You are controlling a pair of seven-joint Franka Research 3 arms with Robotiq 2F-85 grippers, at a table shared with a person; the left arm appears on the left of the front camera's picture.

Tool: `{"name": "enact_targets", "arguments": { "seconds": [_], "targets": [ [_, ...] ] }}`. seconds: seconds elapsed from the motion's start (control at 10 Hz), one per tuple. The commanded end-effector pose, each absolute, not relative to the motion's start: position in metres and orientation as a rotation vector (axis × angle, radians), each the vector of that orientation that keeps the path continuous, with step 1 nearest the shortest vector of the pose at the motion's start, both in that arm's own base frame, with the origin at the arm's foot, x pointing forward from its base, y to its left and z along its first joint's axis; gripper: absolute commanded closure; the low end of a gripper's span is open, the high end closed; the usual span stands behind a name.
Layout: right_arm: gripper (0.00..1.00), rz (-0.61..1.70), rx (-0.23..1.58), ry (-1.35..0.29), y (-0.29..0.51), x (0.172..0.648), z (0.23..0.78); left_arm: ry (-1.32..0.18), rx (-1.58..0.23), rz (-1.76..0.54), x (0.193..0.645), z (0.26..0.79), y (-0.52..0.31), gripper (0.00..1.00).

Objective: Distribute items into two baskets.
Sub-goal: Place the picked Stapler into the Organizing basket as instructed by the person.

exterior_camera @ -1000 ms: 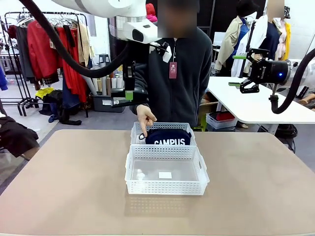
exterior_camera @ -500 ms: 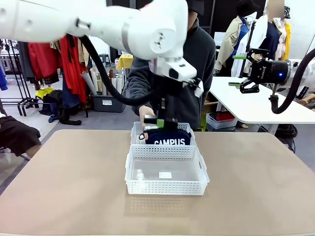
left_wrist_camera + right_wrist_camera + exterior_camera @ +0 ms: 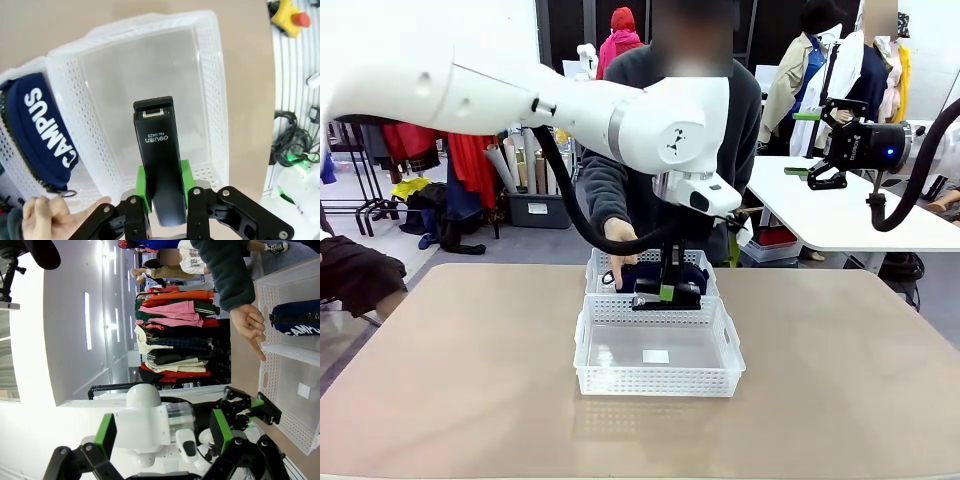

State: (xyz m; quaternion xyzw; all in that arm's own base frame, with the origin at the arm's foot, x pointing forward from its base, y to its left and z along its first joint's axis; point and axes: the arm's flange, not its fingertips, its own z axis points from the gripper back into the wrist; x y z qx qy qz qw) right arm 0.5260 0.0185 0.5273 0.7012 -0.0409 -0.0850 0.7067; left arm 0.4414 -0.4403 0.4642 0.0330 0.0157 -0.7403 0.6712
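My left gripper (image 3: 667, 293) is shut on the black stapler (image 3: 160, 160), its green pads (image 3: 144, 184) clamping the sides. It holds the stapler just above the far rim of the near basket (image 3: 657, 378), which has nothing in it (image 3: 216, 100). The far basket (image 3: 596, 268) holds the navy CAMPUS pouch (image 3: 42, 125), largely hidden behind the gripper in the front view. A person's hand (image 3: 618, 250) rests at that basket's left side. High at the right, away from the table, my right gripper (image 3: 810, 145) stands open, nothing between its pads (image 3: 217, 432).
The person stands right behind the far basket, one sleeve reaching down to it. A white table (image 3: 840, 215) lies behind at the right, under my right arm. Bare brown tabletop (image 3: 450, 380) surrounds the baskets on both sides and in front.
My left arm has swung down from the upper left to the middle, carrying the stapler to just over the near basket. The right arm and the person's hand have stayed put.
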Motion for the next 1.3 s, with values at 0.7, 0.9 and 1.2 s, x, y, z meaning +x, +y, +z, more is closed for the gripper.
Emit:
{"name": "enact_targets", "arguments": {
  "seconds": [0.7, 0.9, 1.2],
  "targets": [
    [0.0, -0.204, 1.568, -0.103, 0.02, 0.524, 0.529, 0.07, 0.007, -1.72, 0.455, 0.445, -0.444, 1.0],
    [0.0, -0.204, 1.568, -0.103, 0.02, 0.524, 0.529, 0.076, -0.038, -1.715, 0.479, 0.427, -0.442, 1.0],
    [0.0, -0.204, 1.568, -0.103, 0.02, 0.524, 0.529, 0.087, -0.062, -1.74, 0.501, 0.403, -0.445, 1.0]
  ]
}}
